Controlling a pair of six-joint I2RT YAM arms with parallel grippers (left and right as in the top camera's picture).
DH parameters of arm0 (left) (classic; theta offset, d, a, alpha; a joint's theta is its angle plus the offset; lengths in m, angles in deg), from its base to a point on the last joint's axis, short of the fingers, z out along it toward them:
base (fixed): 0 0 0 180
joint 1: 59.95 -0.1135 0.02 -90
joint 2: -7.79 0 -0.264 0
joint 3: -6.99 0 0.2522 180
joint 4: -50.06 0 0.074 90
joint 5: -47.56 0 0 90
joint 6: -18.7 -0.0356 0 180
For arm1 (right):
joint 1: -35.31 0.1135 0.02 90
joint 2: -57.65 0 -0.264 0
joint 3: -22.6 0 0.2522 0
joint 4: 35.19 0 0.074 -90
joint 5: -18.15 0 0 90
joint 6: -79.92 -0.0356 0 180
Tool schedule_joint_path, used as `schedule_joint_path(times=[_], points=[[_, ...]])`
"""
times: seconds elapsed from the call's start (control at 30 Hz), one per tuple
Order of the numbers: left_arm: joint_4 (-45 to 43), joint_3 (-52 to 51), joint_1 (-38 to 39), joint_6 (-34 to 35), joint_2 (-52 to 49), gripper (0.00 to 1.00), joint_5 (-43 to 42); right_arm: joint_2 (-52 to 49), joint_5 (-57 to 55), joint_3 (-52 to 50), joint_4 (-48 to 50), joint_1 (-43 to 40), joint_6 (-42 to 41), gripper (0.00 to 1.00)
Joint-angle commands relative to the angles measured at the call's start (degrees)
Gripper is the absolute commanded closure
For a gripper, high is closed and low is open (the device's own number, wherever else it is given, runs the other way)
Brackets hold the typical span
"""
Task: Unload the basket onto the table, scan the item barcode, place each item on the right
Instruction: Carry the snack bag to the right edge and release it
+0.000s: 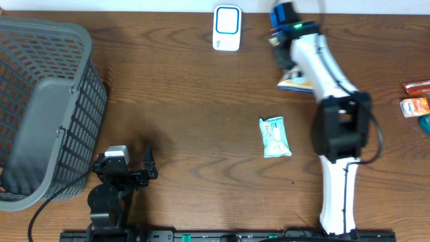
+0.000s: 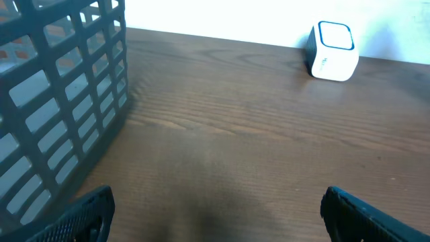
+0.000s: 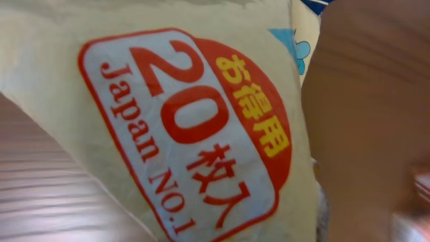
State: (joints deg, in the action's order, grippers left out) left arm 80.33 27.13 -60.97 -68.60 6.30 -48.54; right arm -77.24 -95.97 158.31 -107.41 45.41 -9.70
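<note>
Overhead, the right arm point(image 1: 336, 134) is seen stretched across the wooden table point(image 1: 168, 101) toward its far edge, and the right gripper point(image 1: 285, 62) is pressed together on a cream packet point(image 1: 295, 85), of which only one corner is shown from beneath the white forearm. In the right wrist view the frame is almost filled by that packet point(image 3: 168, 134); a red-edged white label with red and yellow print, including "20" and "Japan No.1", is displayed close to the lens, and the fingers themselves cannot be made out there. The white scanner with a blue face point(image 1: 227, 28) is placed near the far edge, just to the left of the held packet and apart from it. The left gripper point(image 1: 127, 165) is parked at the near edge beside the grey basket point(image 1: 40, 101), with its jaws spread wide and nothing between them; in the left wrist view only the two dark fingertips point(image 2: 80, 215) are shown at the lower corners, with the basket point(image 2: 60, 101) at the left and the scanner point(image 2: 332, 50) far ahead. A pale teal packet point(image 1: 275, 136) is laid flat near the table's middle, and small orange packets point(image 1: 415, 106) are gathered at the right edge.
</note>
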Motion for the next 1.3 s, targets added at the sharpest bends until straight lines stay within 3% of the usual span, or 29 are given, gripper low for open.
schedule_joint_path(times=[0.0,0.23,0.57,0.6,0.63,0.67,0.7,0.73,0.77,0.93,1.1,1.27], points=[[1.4,-0.9,-0.2,-1.0,0.1,0.02,-0.8,5.3,-17.3,0.3,-3.1,-7.3,-9.0,0.99],[1.4,-0.9,-0.2,-1.0,0.1,0.02,-0.8,2.0,-16.2,-0.3,-2.5,-21.4,-13.4,0.99],[1.4,-0.9,-0.2,-1.0,0.1,0.02,-0.8,1.6,1.8,-0.1,0.6,-34.0,-13.4,0.99],[1.4,-0.9,-0.2,-1.0,0.1,0.02,-0.8,2.1,2.7,0.0,0.6,-34.4,-13.4,0.95],[1.4,-0.9,-0.2,-1.0,0.1,0.02,-0.8,2.6,2.9,0.0,0.6,-34.7,-13.5,0.81],[1.4,-0.9,-0.2,-1.0,0.1,0.02,-0.8,3.1,3.1,0.0,0.6,-34.9,-13.5,0.65],[1.4,-0.9,-0.2,-1.0,0.1,0.02,-0.8,4.6,3.4,0.0,0.5,-35.2,-13.7,0.30],[1.4,-0.9,-0.2,-1.0,0.1,0.02,-0.8,5.6,3.8,0.0,0.4,-35.3,-13.7,0.12],[1.4,-0.9,-0.2,-1.0,0.1,0.02,-0.8,6.9,4.7,0.0,0.3,-35.3,-13.7,0.01],[1.4,-0.9,-0.2,-1.0,0.1,0.02,-0.8,15.4,14.0,0.0,-2.5,-34.5,-19.2,0.01],[1.4,-0.9,-0.2,-1.0,0.2,0.02,-0.8,25.0,31.8,0.0,-13.1,-31.0,-30.2,0.01],[1.4,-0.9,-0.2,-1.0,0.1,0.02,-0.8,30.0,31.2,0.0,-21.7,-21.9,-30.5,0.01]])
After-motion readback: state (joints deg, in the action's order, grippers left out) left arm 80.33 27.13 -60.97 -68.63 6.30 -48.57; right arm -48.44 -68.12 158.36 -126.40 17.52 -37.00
